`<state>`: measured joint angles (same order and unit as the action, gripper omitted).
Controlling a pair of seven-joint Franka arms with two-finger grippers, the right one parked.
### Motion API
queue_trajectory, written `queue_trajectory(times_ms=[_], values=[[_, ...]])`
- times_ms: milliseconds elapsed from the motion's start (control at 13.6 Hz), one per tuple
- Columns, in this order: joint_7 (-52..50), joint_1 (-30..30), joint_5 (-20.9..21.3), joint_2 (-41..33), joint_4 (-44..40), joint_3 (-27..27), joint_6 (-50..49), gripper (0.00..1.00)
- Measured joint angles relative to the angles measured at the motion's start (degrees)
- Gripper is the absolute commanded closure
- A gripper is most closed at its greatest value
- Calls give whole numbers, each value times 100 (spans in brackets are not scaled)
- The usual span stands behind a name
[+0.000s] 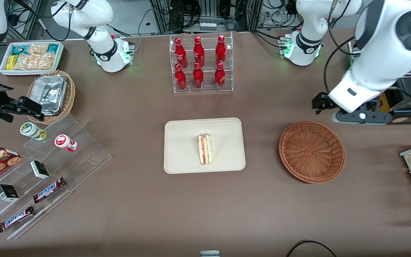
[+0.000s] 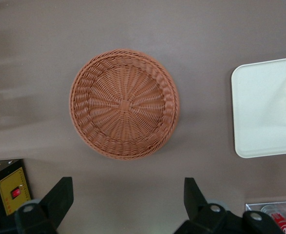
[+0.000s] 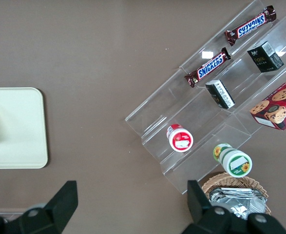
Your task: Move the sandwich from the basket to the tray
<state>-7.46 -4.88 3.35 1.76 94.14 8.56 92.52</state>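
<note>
The sandwich [image 1: 205, 149] lies on the tray [image 1: 180, 142], long axis toward the front camera. The claw [image 2: 128, 200] hangs with fingers apart, empty, above the desk [image 1: 205, 207] beside the seemingly empty basket [image 1: 311, 151].

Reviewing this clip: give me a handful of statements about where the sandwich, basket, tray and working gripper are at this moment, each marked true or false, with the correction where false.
1. The sandwich lies on the tray. True.
2. The basket holds a second sandwich. False: the basket has nothing in it.
3. The gripper is shut on the sandwich. False: its fingers are spread open and hold nothing, above the table beside the basket.
4. The basket sits on the table toward the working arm's end, apart from the tray. True.
5. The sandwich hangs over the tray's rim. False: it rests fully inside the rim, near the tray's middle.
</note>
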Motion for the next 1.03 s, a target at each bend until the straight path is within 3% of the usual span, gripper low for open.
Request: queue_trajectory(times_ms=[369, 1033], values=[[757, 461, -100, -153, 8, -6, -23, 0], [832, 595, -106, -538, 29, -361, -211, 0]])
